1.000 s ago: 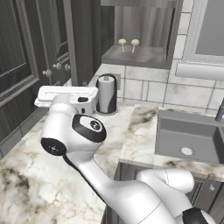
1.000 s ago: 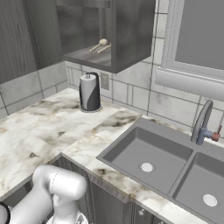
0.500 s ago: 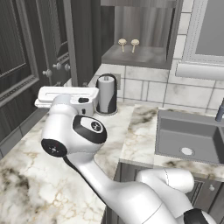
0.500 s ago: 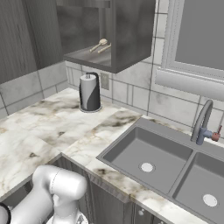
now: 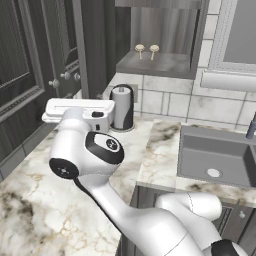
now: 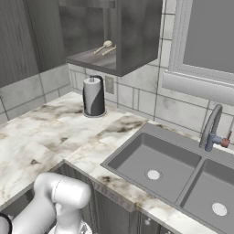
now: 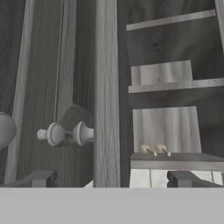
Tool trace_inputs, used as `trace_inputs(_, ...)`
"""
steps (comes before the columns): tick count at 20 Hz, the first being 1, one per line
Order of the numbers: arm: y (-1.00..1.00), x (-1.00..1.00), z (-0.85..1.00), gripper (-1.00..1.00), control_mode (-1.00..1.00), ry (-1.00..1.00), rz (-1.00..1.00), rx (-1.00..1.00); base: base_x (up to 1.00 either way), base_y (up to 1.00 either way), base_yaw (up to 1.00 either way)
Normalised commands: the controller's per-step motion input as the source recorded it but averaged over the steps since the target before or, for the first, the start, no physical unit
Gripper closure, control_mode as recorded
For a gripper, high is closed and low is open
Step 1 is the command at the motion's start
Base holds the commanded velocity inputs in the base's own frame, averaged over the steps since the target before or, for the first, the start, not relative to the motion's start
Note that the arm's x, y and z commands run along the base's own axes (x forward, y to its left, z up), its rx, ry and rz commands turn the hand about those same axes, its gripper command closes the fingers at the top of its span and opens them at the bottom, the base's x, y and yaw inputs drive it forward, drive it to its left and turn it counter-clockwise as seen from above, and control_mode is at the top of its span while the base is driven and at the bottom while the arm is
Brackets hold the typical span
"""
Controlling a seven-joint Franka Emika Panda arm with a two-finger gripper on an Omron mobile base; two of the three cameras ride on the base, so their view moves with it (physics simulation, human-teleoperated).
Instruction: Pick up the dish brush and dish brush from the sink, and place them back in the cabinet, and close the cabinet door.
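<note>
Brushes, left base view: we see both dish brushes (image 5: 147, 50) lying side by side on the cabinet (image 5: 155, 64) floor, round heads toward the back of the box, handles pointing out toward us; the sink (image 5: 216, 157) holds none.
Door, left base view: the cabinet door (image 5: 97, 47) stands swung open at the cabinet's left edge, and our hand sits low on the left above the desk (image 5: 60, 185), just below that door.
Right base view: the two brushes (image 6: 106, 47) rest in the open cabinet (image 6: 98, 59) above the paper towel roll (image 6: 93, 96); the sink (image 6: 151, 164) shows only its drains.
Hand view, end effector: the end effector (image 7: 111, 179) is spread wide, nothing between its fingertips (image 7: 41, 178).
Hand view, relation: the door's edge (image 7: 107, 96) runs as a tall band straight ahead of us, a round knob (image 7: 54, 134) left of it, brushes (image 7: 155, 150) right.
Judgement: we reckon only closing the door remains, by a push across its long upright axis.
</note>
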Motion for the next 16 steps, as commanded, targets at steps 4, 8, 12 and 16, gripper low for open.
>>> trace_inputs(4,-0.12,0.00,0.00,-1.00,-1.00,0.00,-0.01,0.00,0.00,0.00,0.00)
trace_inputs(8,-0.13,0.03,0.00,-1.00,-1.00,0.00,-0.01,0.00,0.00,0.00,0.00)
trace_inputs(12,-0.07,0.06,0.00,-1.00,-1.00,0.00,-0.01,0.00,0.00,0.00,0.00)
trace_inputs(16,0.00,0.11,0.00,-1.00,-1.00,0.00,0.00,0.00,0.00,0.00,0.00)
